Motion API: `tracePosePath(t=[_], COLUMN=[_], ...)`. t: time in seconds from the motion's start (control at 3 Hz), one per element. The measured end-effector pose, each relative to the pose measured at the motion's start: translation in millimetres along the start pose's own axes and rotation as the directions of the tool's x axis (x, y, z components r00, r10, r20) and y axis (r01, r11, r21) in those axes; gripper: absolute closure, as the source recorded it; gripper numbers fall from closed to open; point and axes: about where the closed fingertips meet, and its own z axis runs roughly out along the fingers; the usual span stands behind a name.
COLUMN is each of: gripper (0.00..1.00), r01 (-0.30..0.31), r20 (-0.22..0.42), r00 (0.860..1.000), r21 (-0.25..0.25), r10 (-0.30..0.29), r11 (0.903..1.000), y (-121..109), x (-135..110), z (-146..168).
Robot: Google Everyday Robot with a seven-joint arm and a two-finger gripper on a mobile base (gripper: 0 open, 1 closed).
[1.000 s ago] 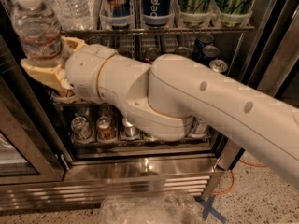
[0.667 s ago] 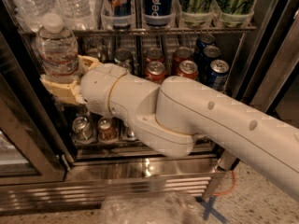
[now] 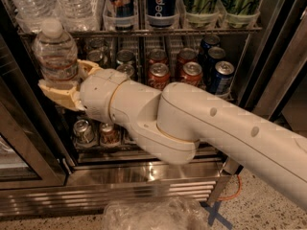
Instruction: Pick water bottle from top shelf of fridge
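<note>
Grips small clear ribbed plastic water bottle (image 3: 56,54) upright in tan two-finger gripper (image 3: 67,79), just below metal wire top shelf (image 3: 192,31).

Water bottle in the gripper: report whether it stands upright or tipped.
Upright. The water bottle has its white cap on top and its body vertical, clamped in the gripper at the left side of the fridge.

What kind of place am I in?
Probably a shop or break room: steel drinks fridge, wire racks of soda cans. The gripper holds the water bottle at the fridge's left front.
</note>
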Motion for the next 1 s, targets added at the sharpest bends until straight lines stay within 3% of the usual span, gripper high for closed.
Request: tracePosePath(t=[0.33,1.0], gripper=[1.0,1.0], r01=[-0.054,-0.049], r20=[-0.042,-0.058], r00=[0.998,0.997], r21=[0.053,0.056], r10=[0.056,0.052], r11=[0.9971,0.9972], y=[1.7,5.9], x=[50.2,51.1], z=[-19.3,-22.2])
